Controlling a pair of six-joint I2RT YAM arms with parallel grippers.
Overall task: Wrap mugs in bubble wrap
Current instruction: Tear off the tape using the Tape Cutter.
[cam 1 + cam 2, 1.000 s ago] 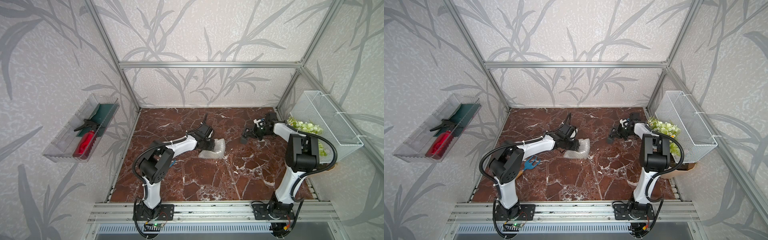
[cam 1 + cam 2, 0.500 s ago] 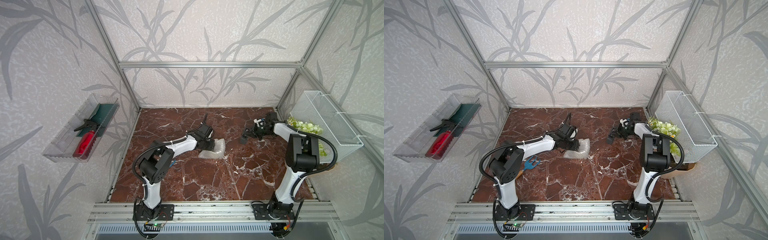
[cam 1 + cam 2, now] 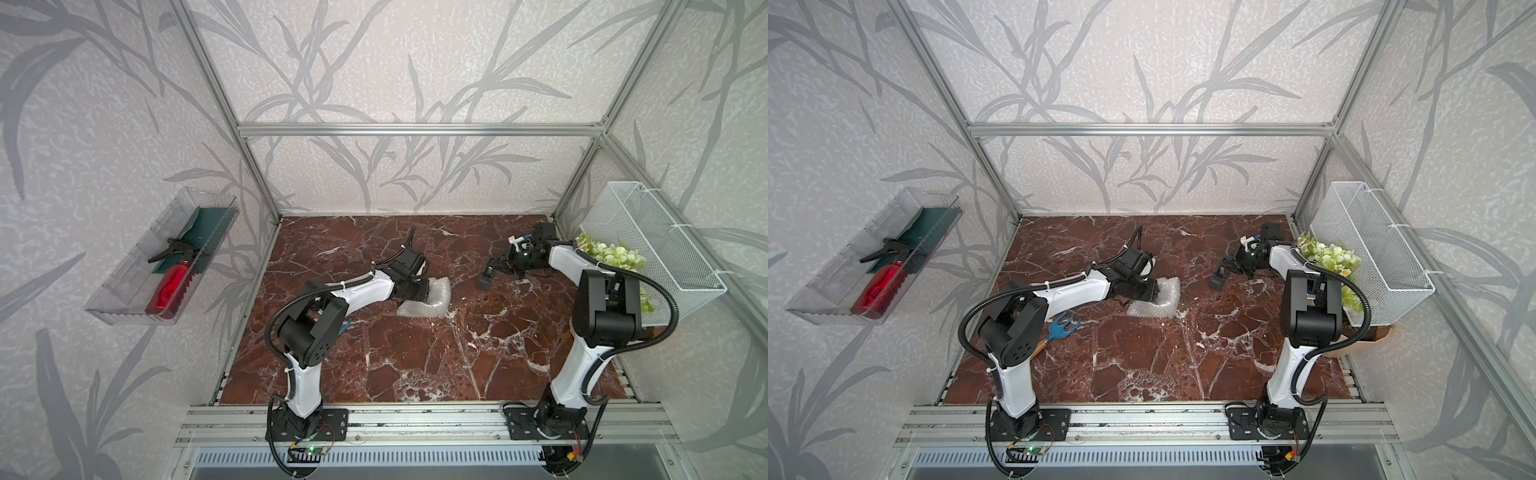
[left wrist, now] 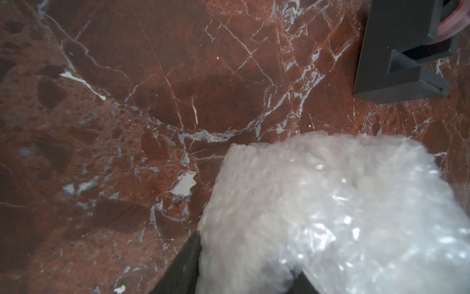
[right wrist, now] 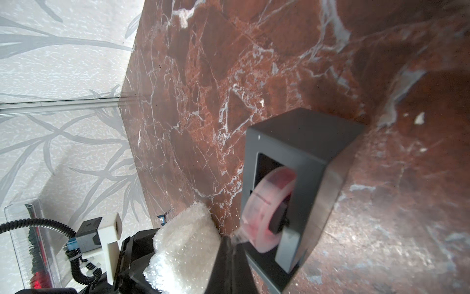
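Greyish-white bubble wrap [image 3: 432, 297] lies bundled and lumpy, left jaws clamped on it, right jaws together

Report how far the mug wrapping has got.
Done: the bubble wrap is bundled up; no mug shows, so it is presumably inside. In hand: the left gripper clamps the bundle, while the right gripper is shut at the loose end of the tape in its dispenser. To do: pulling tape and sealing the bundle; none is visible on it.
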